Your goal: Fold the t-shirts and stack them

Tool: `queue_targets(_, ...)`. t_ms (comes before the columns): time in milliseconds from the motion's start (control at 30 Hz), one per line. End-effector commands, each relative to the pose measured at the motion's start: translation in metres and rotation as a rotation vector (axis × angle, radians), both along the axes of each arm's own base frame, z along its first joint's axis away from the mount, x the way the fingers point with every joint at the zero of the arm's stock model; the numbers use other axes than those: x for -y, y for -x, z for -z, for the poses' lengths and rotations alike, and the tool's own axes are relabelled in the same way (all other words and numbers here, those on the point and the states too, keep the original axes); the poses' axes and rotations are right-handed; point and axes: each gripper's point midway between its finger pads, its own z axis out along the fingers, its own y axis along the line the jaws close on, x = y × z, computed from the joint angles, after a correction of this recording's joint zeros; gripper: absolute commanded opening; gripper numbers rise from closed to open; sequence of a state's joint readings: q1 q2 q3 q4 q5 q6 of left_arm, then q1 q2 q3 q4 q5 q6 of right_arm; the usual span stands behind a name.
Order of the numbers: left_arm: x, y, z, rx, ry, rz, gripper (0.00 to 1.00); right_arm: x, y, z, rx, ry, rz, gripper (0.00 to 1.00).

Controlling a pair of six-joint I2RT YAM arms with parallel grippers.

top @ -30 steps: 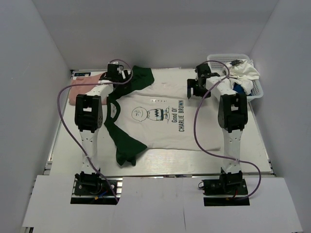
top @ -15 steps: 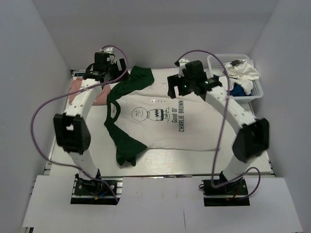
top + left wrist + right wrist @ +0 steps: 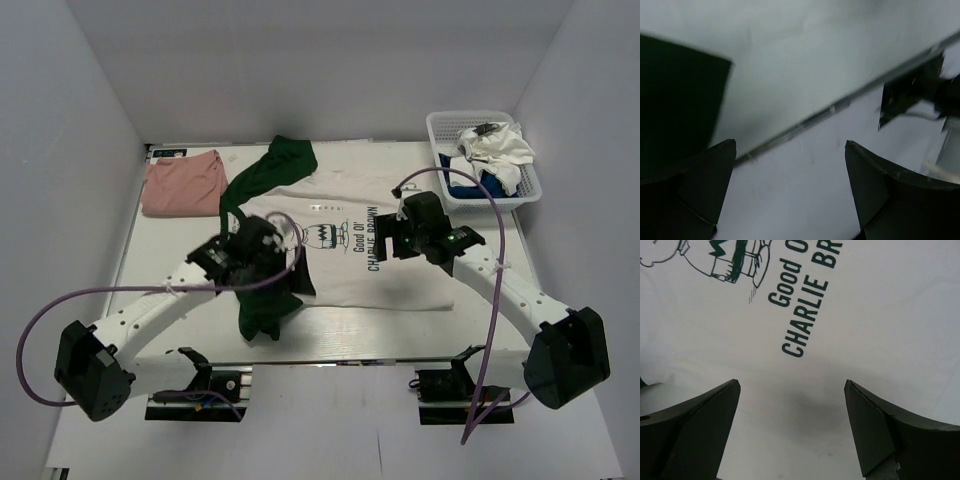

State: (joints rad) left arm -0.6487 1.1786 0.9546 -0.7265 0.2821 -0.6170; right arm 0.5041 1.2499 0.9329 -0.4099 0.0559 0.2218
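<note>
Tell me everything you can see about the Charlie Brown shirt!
The Charlie Brown shirt is soft white cloth with dark green sleeves and collar. It lies spread flat, print up, on the table, neck toward the left. A cartoon boy and green words "Good Ol' CHARLIE BROWN" are on it. One sleeve stretches toward the far edge; the other is crumpled near the front.

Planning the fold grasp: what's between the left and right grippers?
In the top view, only the printed chest of the Charlie Brown tee lies between the left gripper and the right gripper. Both are open, and nothing else is there.
</note>
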Motion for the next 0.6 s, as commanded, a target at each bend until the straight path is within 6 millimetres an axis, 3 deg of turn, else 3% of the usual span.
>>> queue_targets(0,0.013,0.076,0.017,-0.199,0.000,0.047,1.00,0.012,-0.005,-0.005,0.042,0.018,0.064,0.90)
queue_targets(67,0.016,0.125,0.054,-0.337,-0.120,0.123,1.00,0.023,-0.002,0.002,0.035,0.063,0.094,0.90)
queue_targets(133,0.013,0.140,0.062,-0.352,-0.210,0.147,1.00,0.030,0.000,0.003,0.042,0.082,0.110,0.90)
queue_targets(167,0.022,0.139,0.049,-0.313,-0.211,0.169,1.00,0.032,0.002,0.006,0.041,0.090,0.111,0.90)
queue_targets(233,0.019,0.130,0.039,-0.250,-0.264,0.134,1.00,0.035,0.004,0.004,0.054,0.092,0.117,0.90)
queue_targets(300,0.008,0.129,0.051,-0.261,-0.342,0.062,1.00,0.038,0.006,0.005,0.057,0.094,0.122,0.90)
queue_targets(367,-0.030,0.121,0.077,-0.249,-0.546,-0.050,1.00,0.039,0.007,0.006,0.060,0.100,0.123,0.90)
queue_targets(467,-0.065,0.109,0.088,-0.193,-0.730,-0.228,1.00,0.040,0.007,0.000,0.070,0.097,0.129,0.90)
queue_targets(567,-0.079,0.098,0.089,-0.134,-0.763,-0.335,0.97,0.044,0.007,-0.004,0.087,0.103,0.139,0.90)
